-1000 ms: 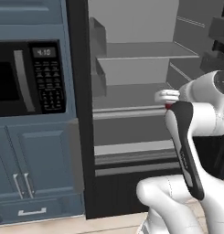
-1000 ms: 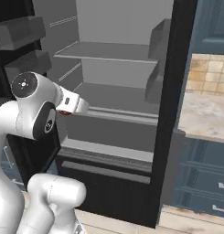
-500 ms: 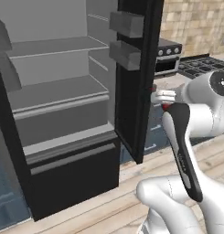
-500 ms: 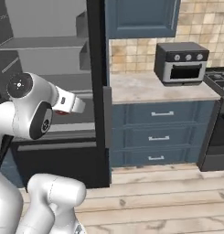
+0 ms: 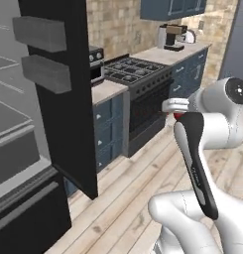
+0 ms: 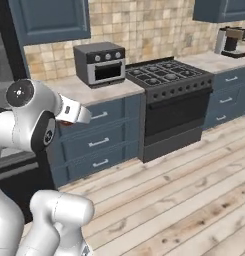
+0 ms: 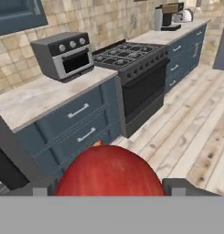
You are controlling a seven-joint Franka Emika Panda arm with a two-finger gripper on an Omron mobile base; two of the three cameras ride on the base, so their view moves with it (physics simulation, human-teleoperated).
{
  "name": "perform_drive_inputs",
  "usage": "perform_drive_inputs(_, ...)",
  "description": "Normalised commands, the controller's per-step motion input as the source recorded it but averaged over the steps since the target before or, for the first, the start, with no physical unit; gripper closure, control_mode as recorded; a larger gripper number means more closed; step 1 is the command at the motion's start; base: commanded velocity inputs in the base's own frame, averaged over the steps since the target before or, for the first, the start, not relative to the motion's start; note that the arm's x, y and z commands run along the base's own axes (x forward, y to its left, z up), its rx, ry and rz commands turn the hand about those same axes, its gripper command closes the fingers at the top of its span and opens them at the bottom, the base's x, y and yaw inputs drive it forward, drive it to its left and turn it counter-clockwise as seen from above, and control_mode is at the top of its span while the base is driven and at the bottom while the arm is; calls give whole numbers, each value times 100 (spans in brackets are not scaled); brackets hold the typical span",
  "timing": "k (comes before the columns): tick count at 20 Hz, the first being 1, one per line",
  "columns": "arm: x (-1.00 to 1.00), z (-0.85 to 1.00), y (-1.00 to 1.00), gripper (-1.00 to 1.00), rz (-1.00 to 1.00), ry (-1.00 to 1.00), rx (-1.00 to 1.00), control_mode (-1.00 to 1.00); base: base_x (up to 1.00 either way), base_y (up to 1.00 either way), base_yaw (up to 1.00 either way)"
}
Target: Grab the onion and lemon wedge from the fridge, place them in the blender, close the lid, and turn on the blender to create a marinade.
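I saw the gripper (image 7: 109, 186) with its two dark finger tips spread wide, one on each side of the onion (image 7: 109, 170), a glossy red ball that sat between them and was gripped there. In the left base view a small patch of the same red showed at the end of the white hand, tucked close in front of the arm's big white joint.

Ahead of the gripper and below it stood a run of blue drawer cabinets (image 7: 72, 123) under a pale stone counter (image 7: 38, 98). On that counter, ahead and a little to the left of the gripper, sat a grey toaster oven (image 7: 64, 55) with three knobs along its top strip. To the right of the oven, further ahead, was a black gas stove (image 7: 131, 57) with an oven door below it. Well beyond that, at the far end of the counter, stood a coffee machine (image 7: 167, 17).

Light wooden floor (image 7: 200, 132) ran off to the gripper's right.

In the left base view the fridge (image 5: 24, 149) stood open, well off to the gripper's left, with its grey shelves showing. Its dark door (image 5: 63, 89), carrying two grey bins, stood between the fridge interior and the gripper.
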Motion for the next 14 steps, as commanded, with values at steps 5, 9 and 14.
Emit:
perform_drive_inputs(5, 0, 0, 0, 100, 0, 0, 0, 100, 52, -55, -58)
perform_drive_inputs(9, 0, 0, 0, 100, 0, 0, 0, 100, 80, -45, -52)
perform_drive_inputs(14, 0, 0, 0, 100, 0, 0, 0, 100, 93, -30, -45)
